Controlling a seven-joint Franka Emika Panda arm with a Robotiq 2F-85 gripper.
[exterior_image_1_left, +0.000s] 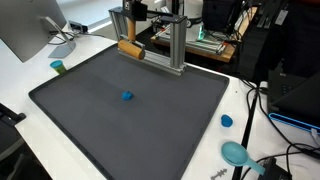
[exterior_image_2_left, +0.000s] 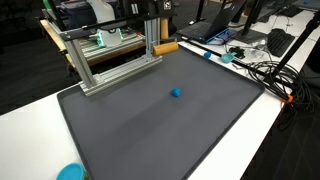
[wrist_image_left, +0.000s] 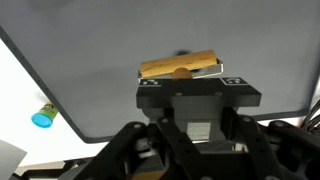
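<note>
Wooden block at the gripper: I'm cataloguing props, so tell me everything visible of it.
The wooden block is a short tan-orange bar, seemingly plain wood, with flat faces. In the wrist view it lies level and crosswise at the tips of the gripper, which is partly open and appears to clamp the upright handle attached to it. In both exterior views the block is held up beside the aluminium frame, well clear of the dark mat.

white desk (exterior_image_1_left: 20, 80), cluttered office backdrop
</note>
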